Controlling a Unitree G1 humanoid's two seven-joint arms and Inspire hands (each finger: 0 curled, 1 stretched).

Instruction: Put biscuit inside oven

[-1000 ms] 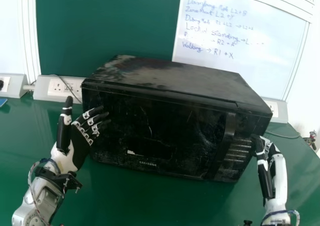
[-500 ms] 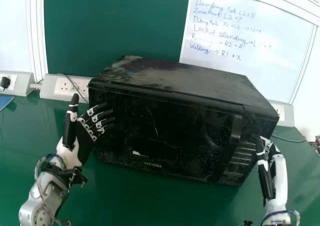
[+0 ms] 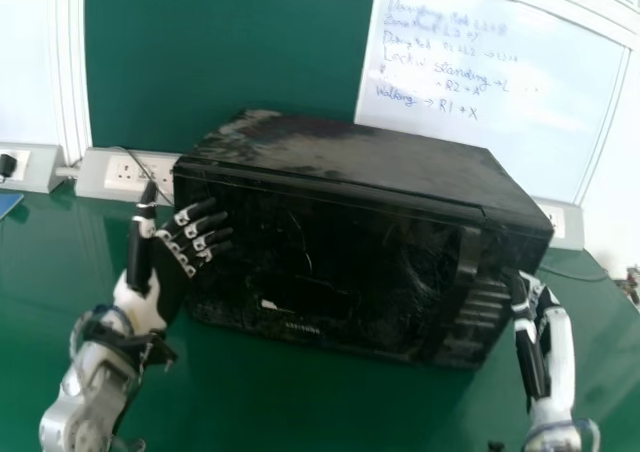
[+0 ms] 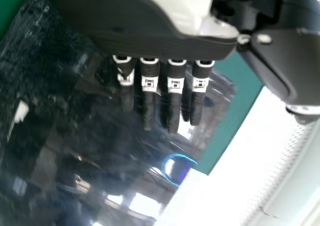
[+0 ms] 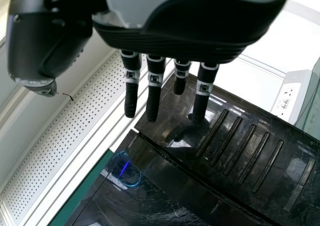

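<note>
With the wide green bench under it, the big black boxy microwave oven sits near the back edge, door closed. Left hand is up by the oven's left front, fingers straight and the thumb wide of them. Right hand is by the ribbed black button panel, fingers pretty straight too. Behind the oven there's a dark green board and a handwritten whiteboard.

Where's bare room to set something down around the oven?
Bare: table in front of the oven, between the arms; also the oven's top, behind the door. Crowded: the door's left end, at the left hand, and the control panel, at the right hand.
</note>
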